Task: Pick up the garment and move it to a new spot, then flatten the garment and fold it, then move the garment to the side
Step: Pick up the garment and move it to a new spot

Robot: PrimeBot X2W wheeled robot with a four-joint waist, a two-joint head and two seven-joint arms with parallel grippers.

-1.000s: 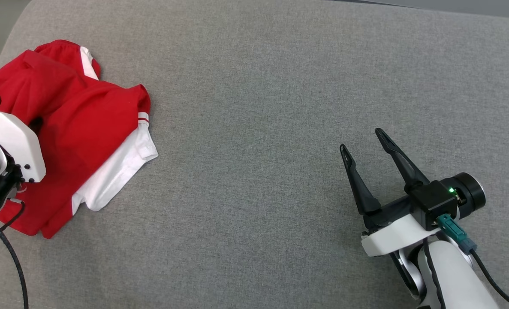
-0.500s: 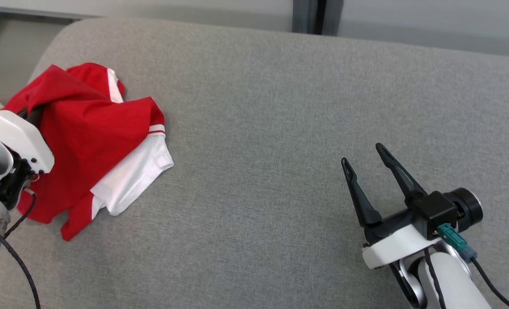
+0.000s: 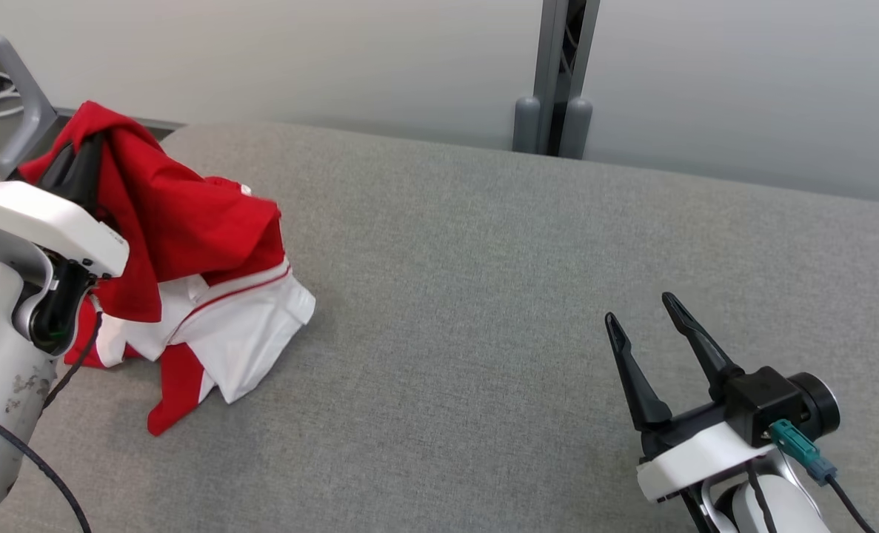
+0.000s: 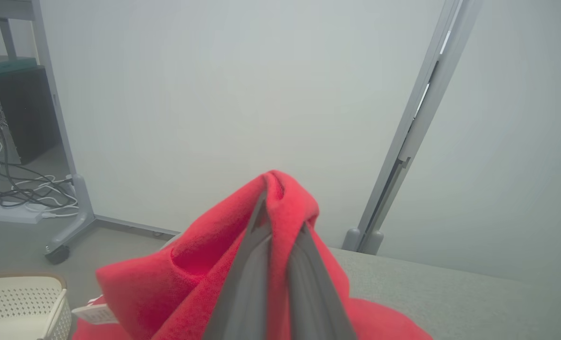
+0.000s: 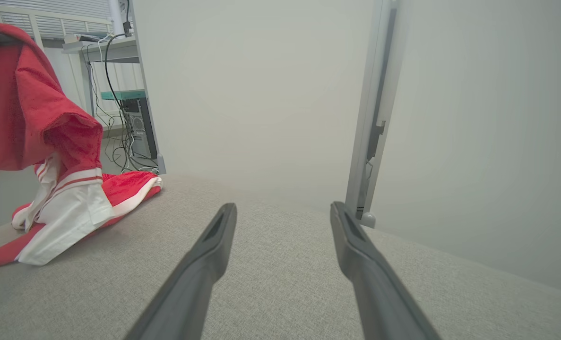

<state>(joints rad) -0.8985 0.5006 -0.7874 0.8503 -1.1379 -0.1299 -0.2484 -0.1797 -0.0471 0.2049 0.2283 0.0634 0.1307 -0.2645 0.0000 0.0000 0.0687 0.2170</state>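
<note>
L hand: fingertips buried in a fold of the garment, so exact pinch pt is hidden. In wrist view red cloth wraps over both fingers and runs off the bottom edge. L arm covers garment's left part in head view. Can't tell garment type or which part is pinched. R arm cut off at bottom edge. White basket clipped by near-left corner, inside unseen. Far-left floor cables too tangled to sort.

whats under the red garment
The garment rests its lower folds on the grey cushion; its top hangs from the shut left end effector. The cushion patch directly beneath is covered.
</note>
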